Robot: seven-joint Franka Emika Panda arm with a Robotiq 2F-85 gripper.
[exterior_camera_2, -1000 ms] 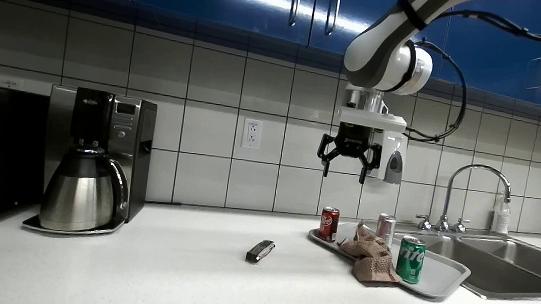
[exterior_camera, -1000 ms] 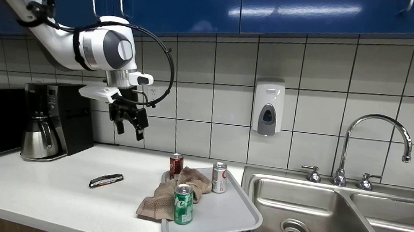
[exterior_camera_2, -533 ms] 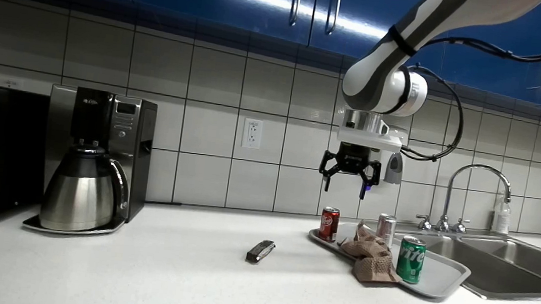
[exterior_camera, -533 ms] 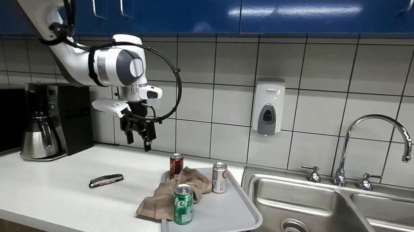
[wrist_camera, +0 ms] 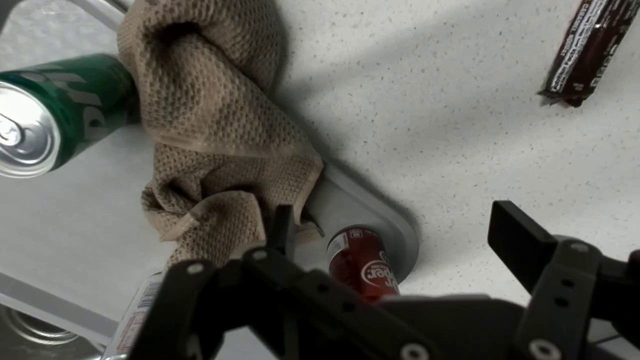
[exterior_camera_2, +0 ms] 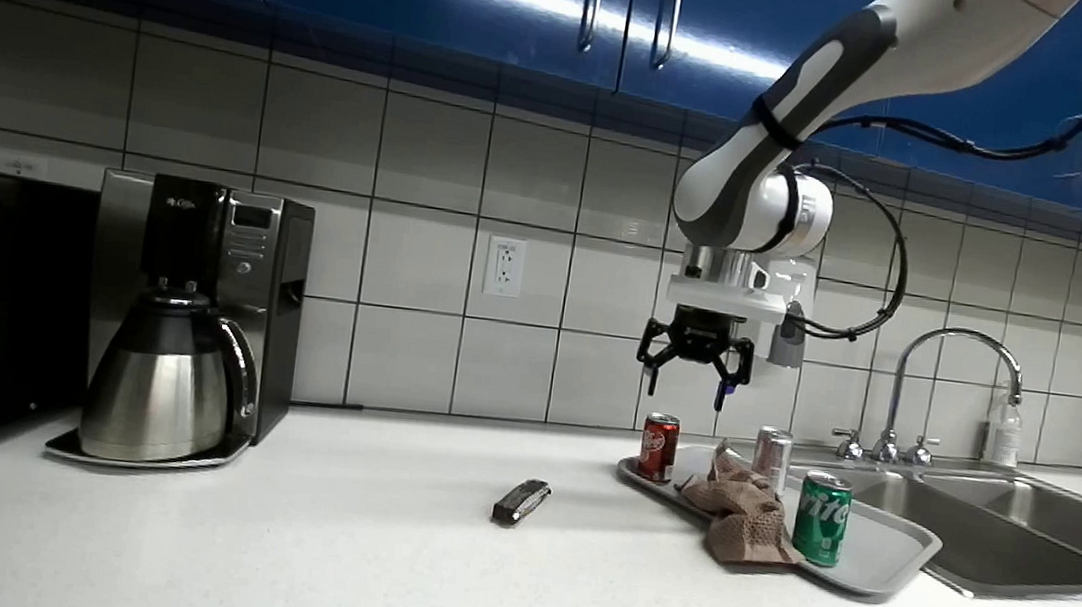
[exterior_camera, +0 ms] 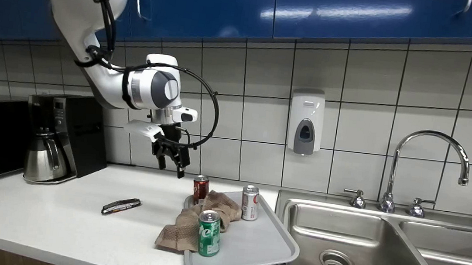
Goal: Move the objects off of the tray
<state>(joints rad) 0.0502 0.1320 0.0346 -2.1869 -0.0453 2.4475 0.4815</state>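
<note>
A grey tray [exterior_camera: 250,248] lies on the counter. On it stand a red can [exterior_camera: 200,190], a silver can [exterior_camera: 250,204] and a green can [exterior_camera: 209,235]. A crumpled brown cloth [exterior_camera: 186,230] lies between them and hangs over the tray's edge. My gripper [exterior_camera: 171,170] is open and empty, in the air above the tray's back end. In an exterior view the gripper [exterior_camera_2: 686,396] hangs just above the red can [exterior_camera_2: 657,449]. In the wrist view the red can [wrist_camera: 357,260] shows between the fingers; its top is hidden by the gripper. The silver can [wrist_camera: 137,315] is partly hidden there.
A wrapped candy bar [exterior_camera: 121,206] lies on the counter beside the tray. A steel sink [exterior_camera: 277,242] adjoins the tray's other side, with a faucet [exterior_camera: 394,166]. A coffee maker [exterior_camera_2: 199,308] stands at the back. A soap dispenser [exterior_camera: 306,122] hangs on the tiled wall.
The gripper has moved down and towards the tray's back end, nearer the red can. It stays open. The cans, cloth, tray and candy bar have not moved.
</note>
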